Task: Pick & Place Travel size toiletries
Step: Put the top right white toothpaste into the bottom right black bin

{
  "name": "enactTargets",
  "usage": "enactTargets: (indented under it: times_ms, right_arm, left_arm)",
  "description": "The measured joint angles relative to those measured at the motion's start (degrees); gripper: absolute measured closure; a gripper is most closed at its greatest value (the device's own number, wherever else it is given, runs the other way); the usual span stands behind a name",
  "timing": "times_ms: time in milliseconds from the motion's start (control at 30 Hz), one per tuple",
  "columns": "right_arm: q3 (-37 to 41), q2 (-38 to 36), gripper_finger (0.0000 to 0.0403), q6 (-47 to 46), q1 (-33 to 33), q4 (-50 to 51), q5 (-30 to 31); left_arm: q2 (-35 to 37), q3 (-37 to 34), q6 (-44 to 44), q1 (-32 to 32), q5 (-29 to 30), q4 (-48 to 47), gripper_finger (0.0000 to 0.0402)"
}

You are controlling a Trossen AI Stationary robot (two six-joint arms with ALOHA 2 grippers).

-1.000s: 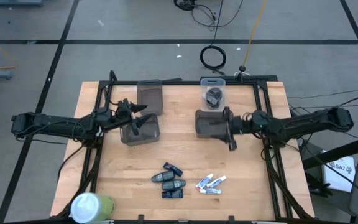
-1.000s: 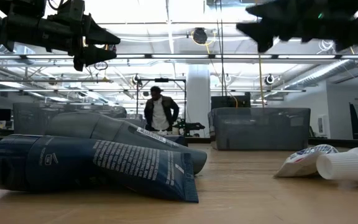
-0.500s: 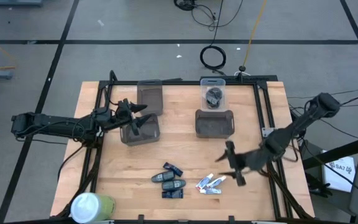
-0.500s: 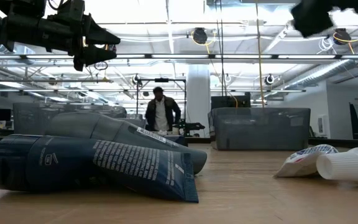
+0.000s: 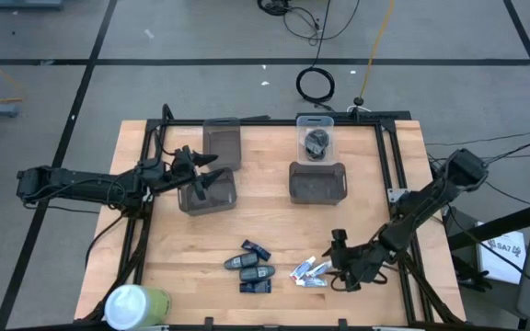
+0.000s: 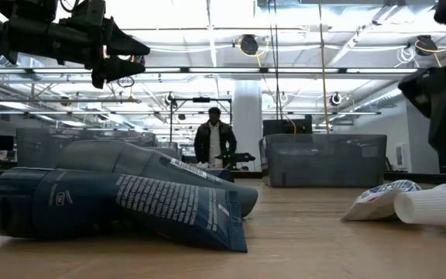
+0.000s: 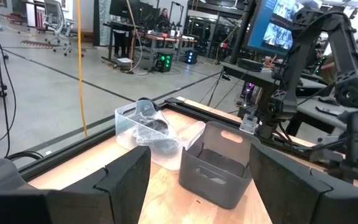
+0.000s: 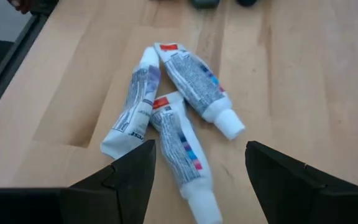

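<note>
While the left gripper (image 5: 212,179) hangs with jaws apart and empty over a grey bin (image 5: 208,194) toward the table's back left, the right gripper (image 5: 337,262) sits low near the front edge, jaws spread and holding nothing, just beside three little white tubes (image 8: 179,99) lying in a loose pile on the wooden table (image 5: 182,248). Dark oblong toiletry tubes (image 5: 251,268) lie clustered on the wood left of the white ones, apart from them; a clear bin (image 5: 316,138) at the back holds dark roundish lumps (image 7: 151,129).
</note>
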State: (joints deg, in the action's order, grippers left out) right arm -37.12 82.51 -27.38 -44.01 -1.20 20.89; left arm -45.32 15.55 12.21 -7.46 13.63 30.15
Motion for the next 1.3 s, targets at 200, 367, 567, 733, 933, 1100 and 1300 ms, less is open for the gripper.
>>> enactTargets:
  times_ms: [200, 367, 567, 733, 933, 1100, 1300]
  right_arm:
    - [0.00, 4.96, 0.0167, 1.10, 0.07, -2.40, -0.22]
    - [0.00, 6.89, 0.0167, 0.95, 0.07, -3.45, -3.07]
    - [0.00, 7.42, 0.0170, 1.16, 1.03, -4.60, -3.02]
    - [0.01, 7.42, 0.0200, 3.06, 2.28, -4.61, -3.15]
    - [0.08, 7.42, 0.0250, 4.45, 3.94, -4.63, -5.10]
    - [1.49, 7.42, 0.0286, 4.12, 5.49, -4.69, -6.17]
    - [3.42, 7.36, 0.0317, 4.14, 6.11, -8.28, -6.17]
  left_arm:
    - [0.00, 0.00, 0.01, -0.02, 0.00, 0.02, 0.0131]
    - [0.00, 0.00, 0.00, -0.02, 0.00, 0.02, 0.0131]
    - [0.00, 0.00, 0.02, -0.02, 0.00, 0.02, 0.0131]
    - [0.00, 0.00, 0.01, -0.02, 0.00, 0.02, 0.0131]
    - [0.00, 0.00, 0.01, -0.02, 0.00, 0.02, 0.0131]
    - [0.00, 0.00, 0.00, -0.02, 0.00, 0.02, 0.0131]
    - [0.00, 0.00, 0.02, -0.02, -0.02, 0.02, 0.0131]
